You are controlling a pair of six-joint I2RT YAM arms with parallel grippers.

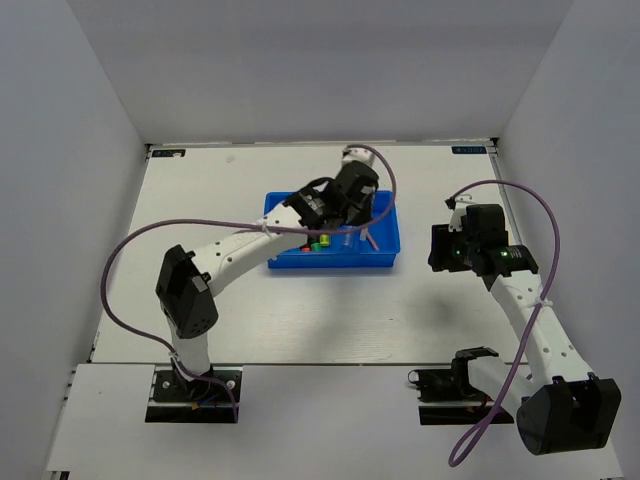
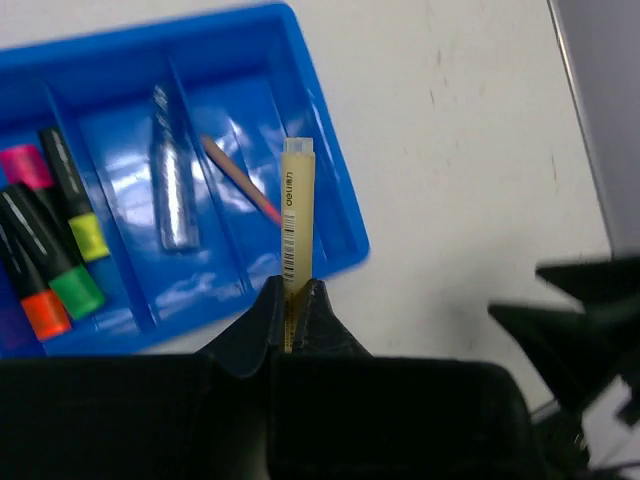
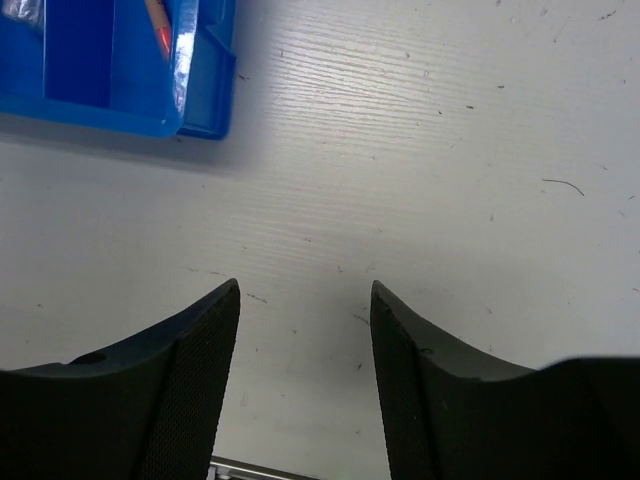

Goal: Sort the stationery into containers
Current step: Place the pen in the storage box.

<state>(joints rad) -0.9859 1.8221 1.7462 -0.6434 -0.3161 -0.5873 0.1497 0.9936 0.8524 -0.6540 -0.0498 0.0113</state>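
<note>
Left wrist, pen end hidden in left pincer, probably gripped

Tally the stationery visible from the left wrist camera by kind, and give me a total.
Highlighters: 4, with pink, yellow, green and orange ends
Thin pens or sticks: 3, silvery pen, reddish stick, pale yellow pen in the left hand
Total: 7

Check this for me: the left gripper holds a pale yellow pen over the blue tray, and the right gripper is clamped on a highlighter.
Wrong about the right gripper: the right wrist view shows it open and empty over the table. The left gripper does hold a pale yellow pen over the blue tray.
</note>
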